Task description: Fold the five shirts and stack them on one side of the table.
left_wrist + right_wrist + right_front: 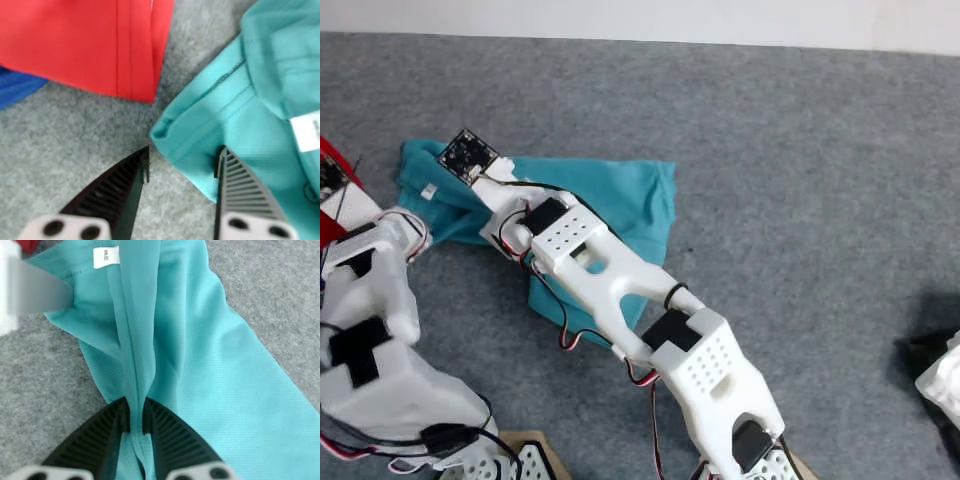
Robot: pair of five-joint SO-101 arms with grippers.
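Some teal shirt (630,195) hidden — under right arm (610,275).

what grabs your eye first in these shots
A teal shirt lies crumpled on the grey table, left of centre in the high view, with the right claw pinched shut on a raised fold of it. The left claw stands open at the shirt's corner, close to a red shirt.

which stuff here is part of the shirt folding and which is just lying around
Job:
teal shirt, a fold pinched in the right gripper
red shirt
blue cloth, likely another shirt
left gripper, open by the teal hem

Lying about:
dark thing at the table edge, too cut off to identify
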